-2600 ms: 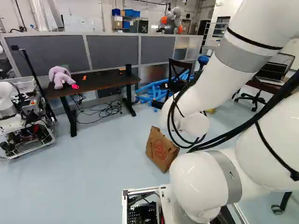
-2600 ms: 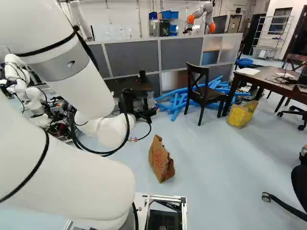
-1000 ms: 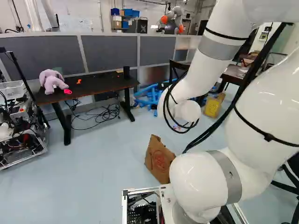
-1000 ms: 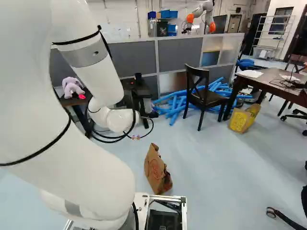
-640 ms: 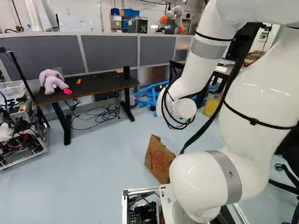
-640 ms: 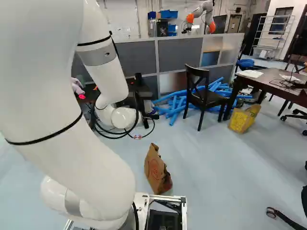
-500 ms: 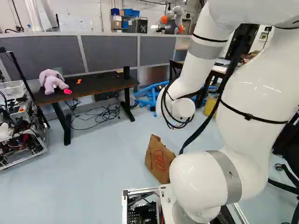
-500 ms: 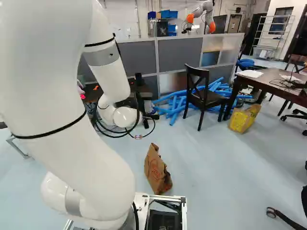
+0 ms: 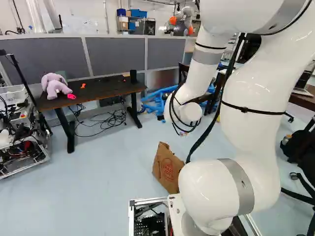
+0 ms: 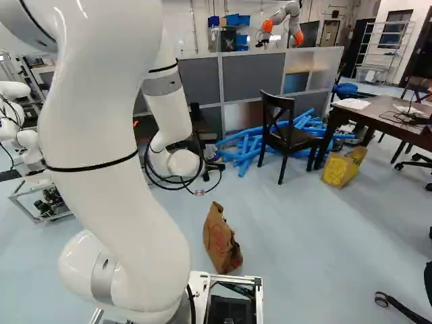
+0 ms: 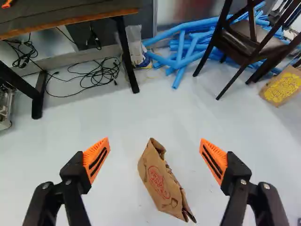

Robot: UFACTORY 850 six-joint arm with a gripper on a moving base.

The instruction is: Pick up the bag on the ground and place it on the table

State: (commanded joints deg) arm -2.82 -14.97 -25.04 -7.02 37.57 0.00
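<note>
The brown paper bag (image 9: 168, 168) with red print stands on the floor just ahead of the base; in the right base view the bag (image 10: 221, 241) shows beyond the base's frame. A dark table (image 9: 110, 88) carries a lilac plush toy (image 9: 55, 85) and small orange and pink items. Behind the arm's wrist, the gripper is hidden in both base views. In the wrist view the gripper (image 11: 154, 153) is open, its orange pads wide apart and nothing held; the bag (image 11: 162, 183) appears below, between the two fingers, and touches neither.
Cables (image 9: 110, 118) lie under the table, with blue tubes (image 10: 250, 145) beside it. A dark chair (image 10: 287, 131), a yellow bag (image 10: 343, 165) and another table (image 10: 385, 111) stand to the right. Other robots (image 10: 17, 128) are at the far left. Grey partitions (image 9: 118, 54) stand behind.
The base has moved, bringing the bag and table closer. My arm has swung and folded: its wrist went leftward in the left base view and rightward in the right one. The gripper stays open.
</note>
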